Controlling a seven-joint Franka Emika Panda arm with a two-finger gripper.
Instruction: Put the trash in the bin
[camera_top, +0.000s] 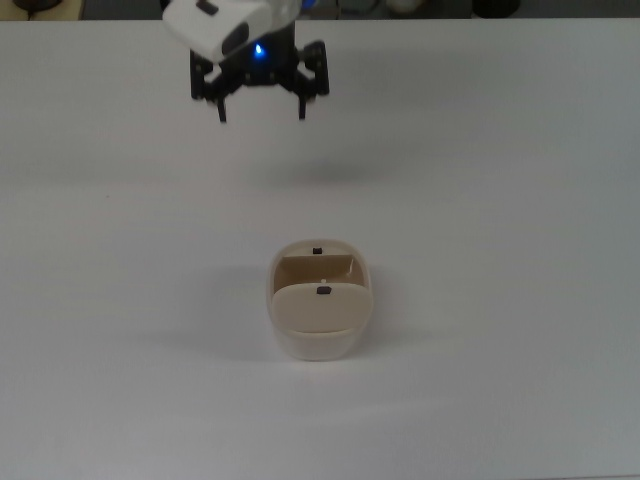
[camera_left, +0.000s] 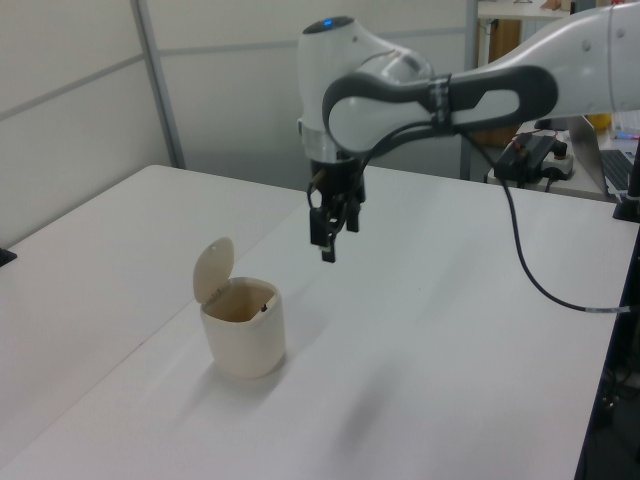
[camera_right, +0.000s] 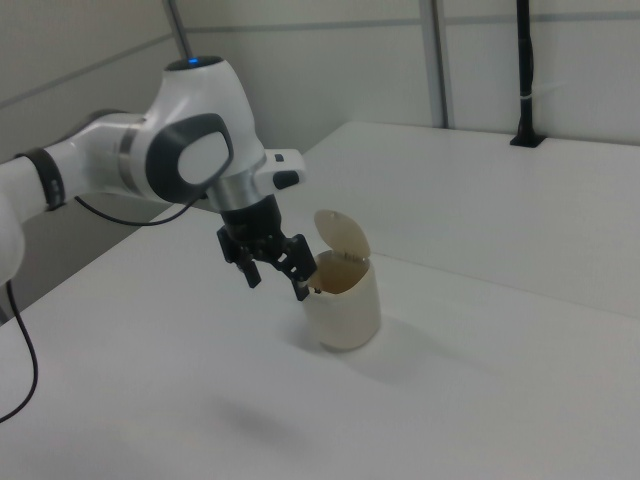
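So, top view first: gripper (camera_top: 261, 108) hangs well clear of the bin (camera_top: 319, 342), toward the top view's upper left, fingers spread wide with nothing between them. Bin sits alone on the white table (camera_top: 500, 250), flap lid (camera_top: 315, 307) tipped up so the mouth is exposed. No trash visible on the table or in the fingers; my guess is it's already down inside the bin, though the interior shows only a tan wall, so can't confirm. Bin's longer side runs up-down in the top view, mouth end nearer the gripper, flap on the far side.

Left view: gripper (camera_left: 332, 236) points straight down, above the bin (camera_left: 243, 338) and off to the left view's right, not touching. Lid (camera_left: 213, 268) stands near upright on the side away from the gripper, which leaves the approach side open. Bin itself upright, mouth facing up.

Right view: gripper (camera_right: 277, 272) spread apart, empty, overlapping the bin (camera_right: 345, 305) rim on the right view's left; that's likely just line of sight, given the other two views. Lid (camera_right: 341, 238) up, beyond the fingers.
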